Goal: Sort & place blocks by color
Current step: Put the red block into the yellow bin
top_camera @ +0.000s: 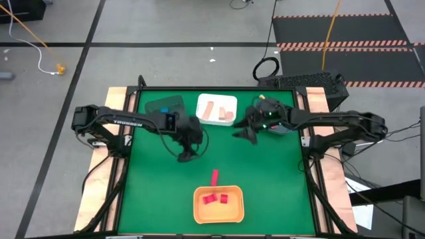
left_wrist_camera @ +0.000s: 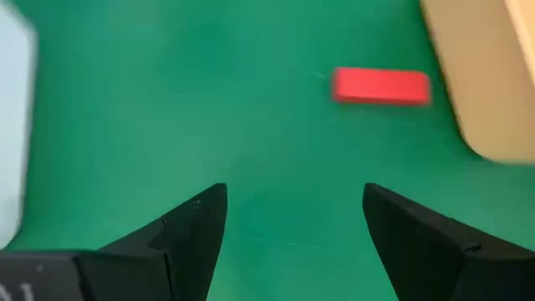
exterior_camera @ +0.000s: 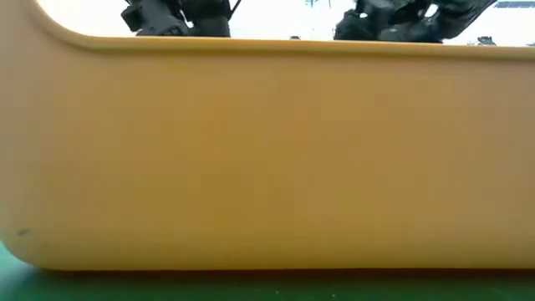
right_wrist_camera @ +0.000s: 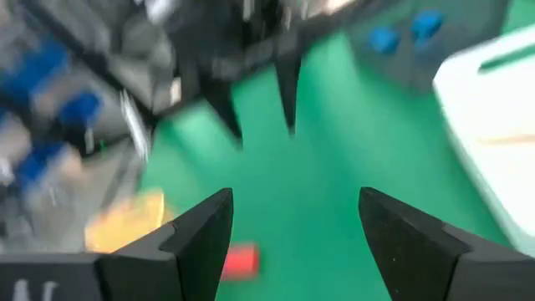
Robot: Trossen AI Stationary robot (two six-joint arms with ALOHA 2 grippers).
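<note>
Orange plastic bin fills the low view, one red wooden bar is left just outside it on the green surface, and the left gripper, jaws apart, must be lowered onto it.

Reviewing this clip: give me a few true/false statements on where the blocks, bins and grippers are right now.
1. A red bar lies on the mat outside the orange bin. True.
2. The orange bin is empty. False: three red blocks lie in it.
3. The left gripper is shut on a block. False: it is open, holding nothing.
4. The white bin holds tan pieces. True.
5. The right gripper is open. True.
</note>
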